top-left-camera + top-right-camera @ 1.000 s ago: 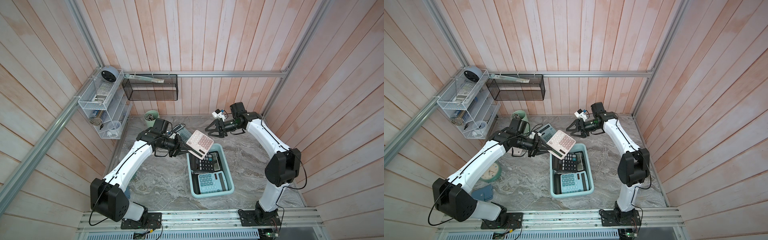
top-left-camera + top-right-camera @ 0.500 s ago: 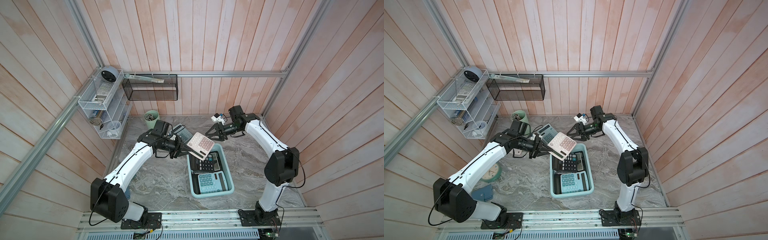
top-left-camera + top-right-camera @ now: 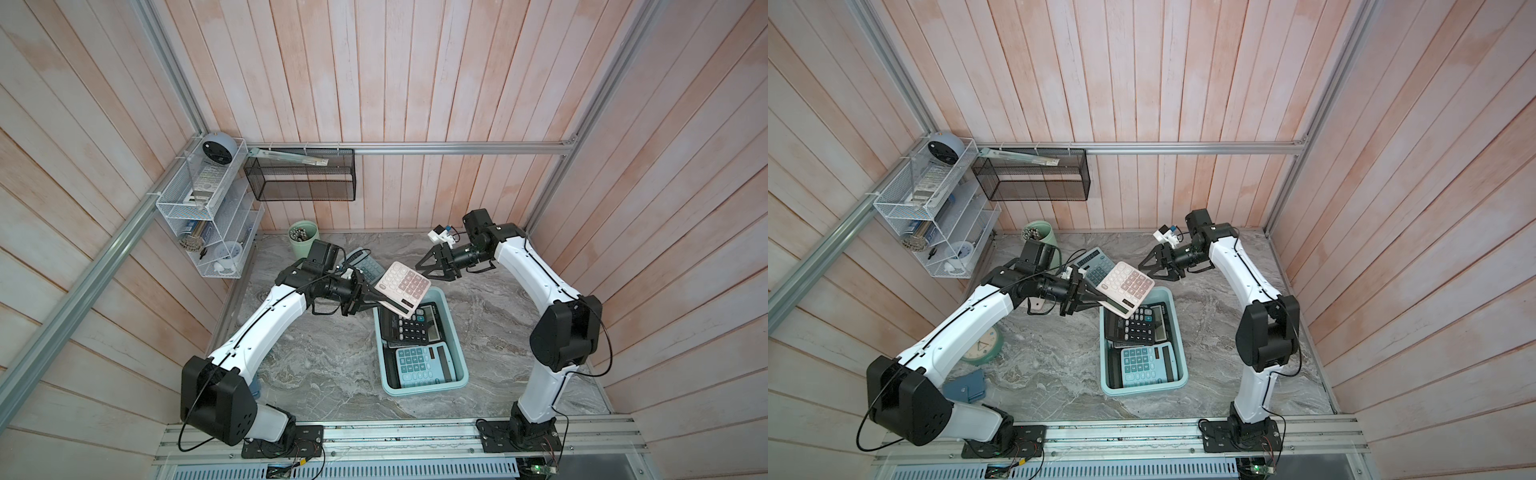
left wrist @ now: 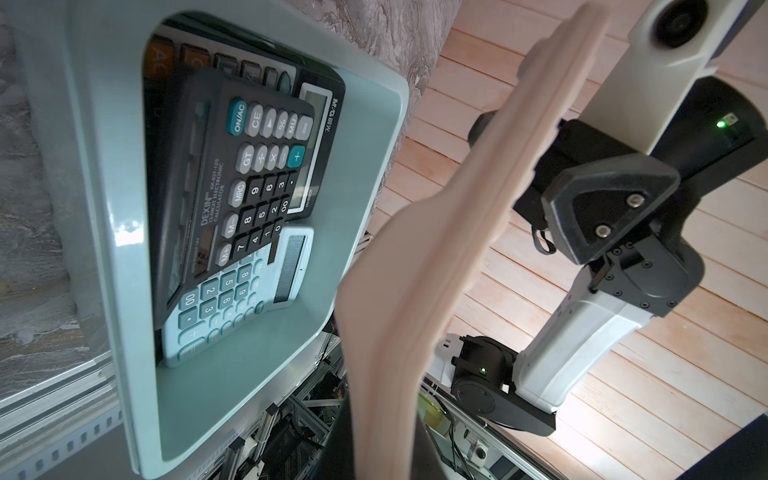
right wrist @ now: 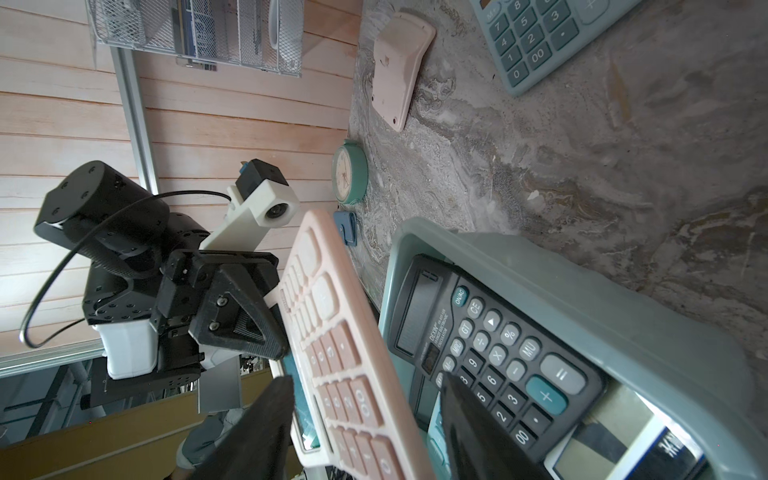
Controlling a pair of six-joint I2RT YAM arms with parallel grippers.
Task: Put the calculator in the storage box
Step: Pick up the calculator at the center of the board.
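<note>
The left gripper (image 3: 371, 300) is clamped on the display end of the pink calculator (image 3: 403, 289). The calculator's long axis runs tilted, straight out from the fingers toward the right gripper (image 3: 427, 271), whose jaws stand apart and empty just off the far edge. The storage box (image 3: 454, 332) lies below the left fingertips, its far end under the calculator. A black calculator (image 3: 409, 328) is inside.
</note>
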